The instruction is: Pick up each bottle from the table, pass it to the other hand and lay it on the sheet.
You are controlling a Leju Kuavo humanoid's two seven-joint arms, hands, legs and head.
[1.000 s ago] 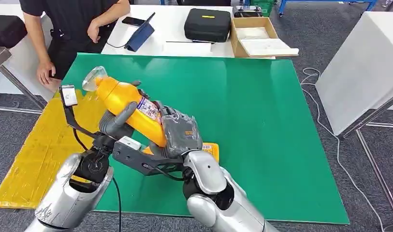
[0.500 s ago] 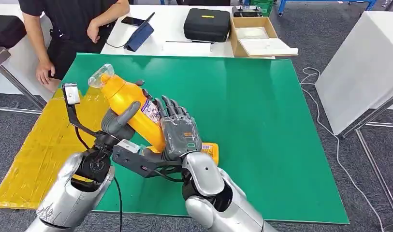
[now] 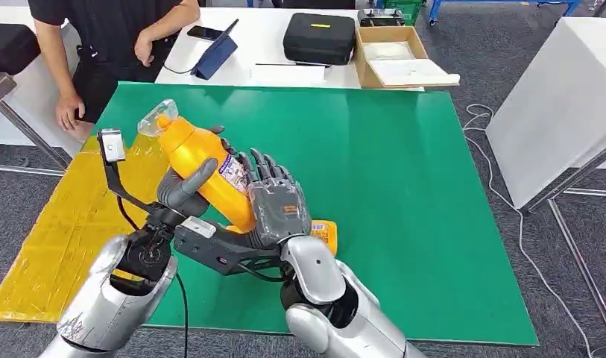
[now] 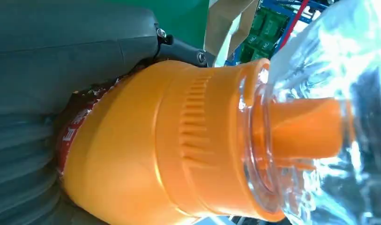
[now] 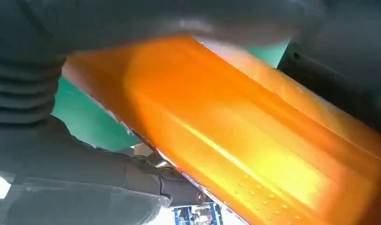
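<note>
An orange bottle [image 3: 203, 168] with a clear cap [image 3: 156, 118] is held tilted in the air over the left part of the green mat [image 3: 404, 186]. My left hand [image 3: 182, 190] grips its body, thumb across the front. My right hand [image 3: 277, 205] stands beside the lower end of the bottle with its fingers spread and straightened. The left wrist view shows the bottle's neck and cap [image 4: 291, 126] close up; the right wrist view shows its orange side [image 5: 235, 140]. A second orange bottle [image 3: 326, 235] lies on the mat, partly hidden by my right hand. The yellow sheet [image 3: 54, 231] lies to the left.
A person [image 3: 106, 37] sits at the mat's far left corner, one hand near the sheet. Behind the mat, a white table carries a tablet [image 3: 218, 52], a black case [image 3: 320, 37] and a cardboard box [image 3: 400, 60]. Another white table [image 3: 560, 104] stands to the right.
My right hand's fingers, wrapped around the bottle a second ago, have opened and straightened. The left hand keeps its grip, and the bottle has shifted slightly to the right.
</note>
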